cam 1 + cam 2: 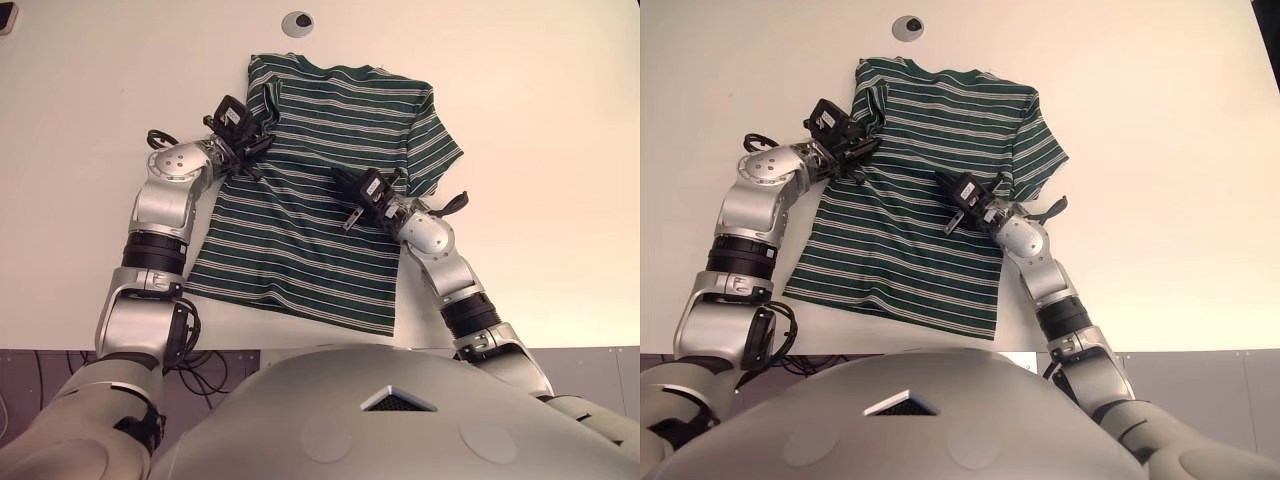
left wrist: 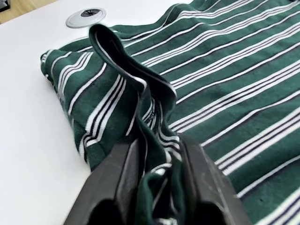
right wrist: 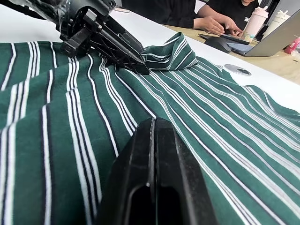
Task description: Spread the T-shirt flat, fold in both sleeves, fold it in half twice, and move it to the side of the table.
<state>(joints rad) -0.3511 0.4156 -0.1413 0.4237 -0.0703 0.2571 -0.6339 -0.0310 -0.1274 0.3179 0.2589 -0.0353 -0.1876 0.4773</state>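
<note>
**Left tool (image 2: 159, 140) pinches the T-shirt (image 1: 310, 240) by its left sleeve (image 1: 262, 100)**

The left tool is clamped on a raised fold of the left sleeve, with cloth bunched between its fingers. The T-shirt lies mid-table, collar toward the far edge and hem toward the near edge, its body mostly flat. A round cable port (image 1: 297, 23) sits in the table (image 1: 540, 150) just beyond the collar. The right tool (image 3: 153, 126) has its fingers pressed together with nothing between them, over the shirt's middle; whether it touches the cloth is unclear. The right sleeve (image 1: 440, 150) lies out toward the right edge.
</note>
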